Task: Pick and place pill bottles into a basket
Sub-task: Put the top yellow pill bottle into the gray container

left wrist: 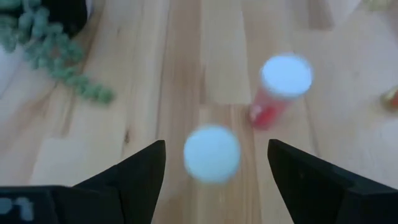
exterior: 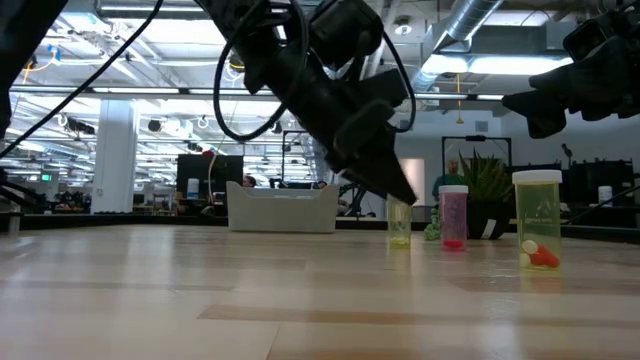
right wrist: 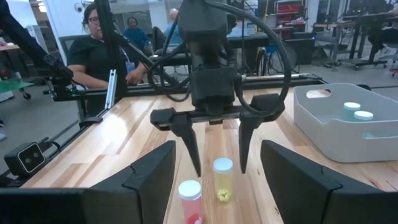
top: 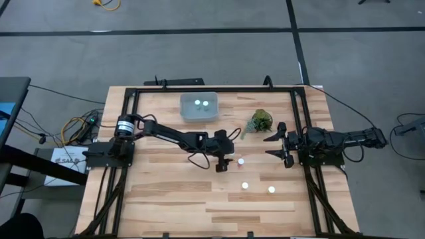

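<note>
My left gripper (top: 224, 163) is open at the table's middle, its fingers pointing down on either side of a yellow-tinted pill bottle with a white cap (left wrist: 211, 154), apart from it. The bottle stands upright on its base (right wrist: 222, 180). A pink bottle (left wrist: 283, 87) stands beside it (top: 240, 160). Two more bottles (top: 244, 186) (top: 271, 190) stand nearer the front edge. The pale bin (top: 199, 106) at the far side holds two white-capped bottles (right wrist: 352, 109). My right gripper (top: 275, 145) is open and empty at the right.
A green potted plant stands between the bin and my right gripper. In the low view the bottles (exterior: 453, 217) (exterior: 537, 220) stand in a row right of the left gripper (exterior: 385, 185). People sit beyond the table's left side (right wrist: 99, 50).
</note>
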Controlling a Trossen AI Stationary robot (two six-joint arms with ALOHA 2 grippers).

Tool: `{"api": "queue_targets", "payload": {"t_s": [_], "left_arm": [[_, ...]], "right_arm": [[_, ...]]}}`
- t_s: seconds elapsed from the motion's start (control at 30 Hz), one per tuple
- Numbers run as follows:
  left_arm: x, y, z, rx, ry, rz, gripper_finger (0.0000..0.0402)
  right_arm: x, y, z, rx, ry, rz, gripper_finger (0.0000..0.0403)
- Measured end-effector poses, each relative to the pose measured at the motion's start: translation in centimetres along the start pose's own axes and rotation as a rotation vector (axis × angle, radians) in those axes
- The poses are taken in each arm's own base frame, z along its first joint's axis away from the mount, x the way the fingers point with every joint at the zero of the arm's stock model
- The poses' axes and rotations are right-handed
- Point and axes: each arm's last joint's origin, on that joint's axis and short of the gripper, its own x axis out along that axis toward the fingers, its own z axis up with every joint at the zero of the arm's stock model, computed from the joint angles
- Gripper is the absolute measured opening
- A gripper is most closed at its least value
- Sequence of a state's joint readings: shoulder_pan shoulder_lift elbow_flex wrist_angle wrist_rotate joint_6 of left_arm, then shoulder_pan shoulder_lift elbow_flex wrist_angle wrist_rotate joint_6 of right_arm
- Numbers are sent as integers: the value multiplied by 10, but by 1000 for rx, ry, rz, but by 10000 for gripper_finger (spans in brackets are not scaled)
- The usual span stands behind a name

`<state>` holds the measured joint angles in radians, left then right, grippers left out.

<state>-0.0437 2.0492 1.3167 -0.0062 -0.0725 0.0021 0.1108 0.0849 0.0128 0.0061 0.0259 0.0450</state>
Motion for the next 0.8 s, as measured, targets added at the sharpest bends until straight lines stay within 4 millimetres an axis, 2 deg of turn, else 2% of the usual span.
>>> {"api": "queue_targets", "payload": {"t_s": [0.17, 0.57, 0.8], "left_arm": [[5, -1, -4, 0, 12, -15, 250], [5, 1, -3, -10, 5, 49, 138], [5, 2, -2, -32, -13, 88, 99]], "right_arm": [[0, 0, 0, 0, 0, 0, 230], [0, 0, 0, 0, 0, 0, 230], [0, 0, 0, 0, 0, 0, 230]]}}
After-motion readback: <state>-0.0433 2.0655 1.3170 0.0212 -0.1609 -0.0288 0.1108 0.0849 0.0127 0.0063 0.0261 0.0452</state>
